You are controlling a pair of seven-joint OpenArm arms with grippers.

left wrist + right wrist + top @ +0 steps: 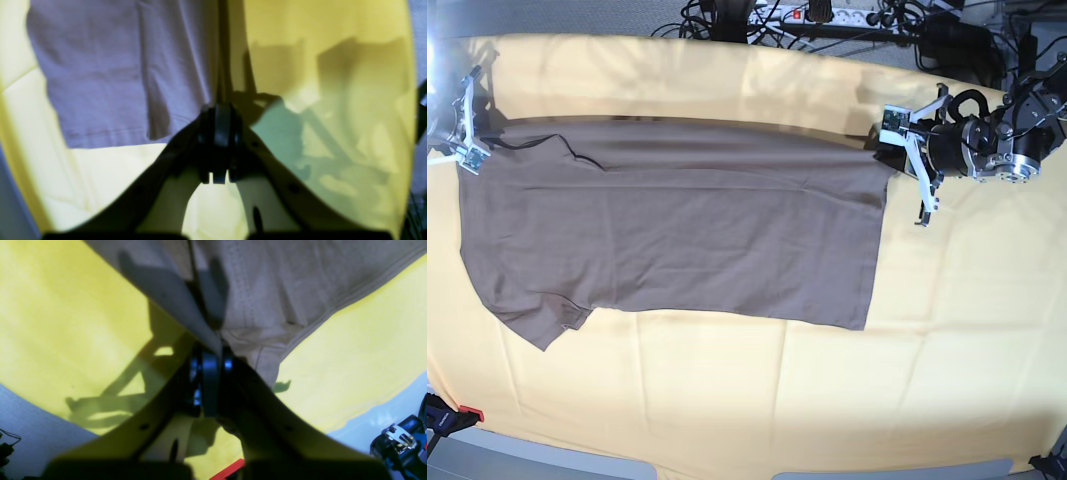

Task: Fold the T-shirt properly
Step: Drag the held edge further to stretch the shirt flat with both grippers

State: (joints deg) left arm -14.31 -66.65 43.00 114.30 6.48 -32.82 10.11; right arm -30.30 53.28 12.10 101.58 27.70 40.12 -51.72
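Both end effectors clamped on shirt (677, 230) far edge: left (889, 140) at hem corner, right (465, 150) at shoulder. Next: release shirt.

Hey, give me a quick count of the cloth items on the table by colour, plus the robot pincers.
Taupe-brown short-sleeved fabric T-shirt: 1
Large yellow cloth under it: 1
Robot pincers, left pincer and right pincer: 2
Total: 4
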